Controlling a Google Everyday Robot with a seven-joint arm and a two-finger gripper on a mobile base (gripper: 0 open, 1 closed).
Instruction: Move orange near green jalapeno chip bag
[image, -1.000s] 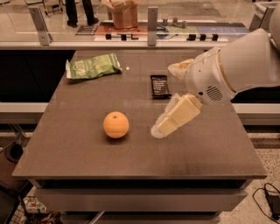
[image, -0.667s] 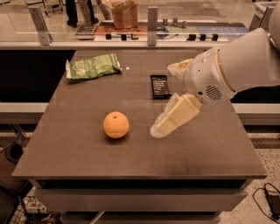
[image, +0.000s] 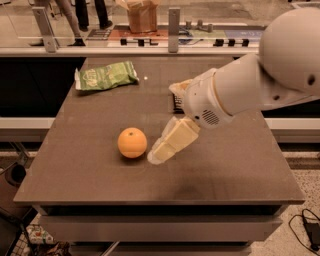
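The orange sits on the dark table, left of centre. The green jalapeno chip bag lies flat at the table's far left corner, well apart from the orange. My gripper hangs from the white arm that reaches in from the right. It is open and empty. Its near cream finger slants down-left, with its tip just to the right of the orange and not touching it. The far finger shows behind the wrist.
A small black snack bar wrapper lies at the table's middle back, mostly hidden by the arm. A glass-railed counter with a brown paper bag runs behind the table. Cables lie on the floor at the lower right.
My gripper has moved left, so its near finger is now close beside the orange. The orange and the chip bag have not moved.
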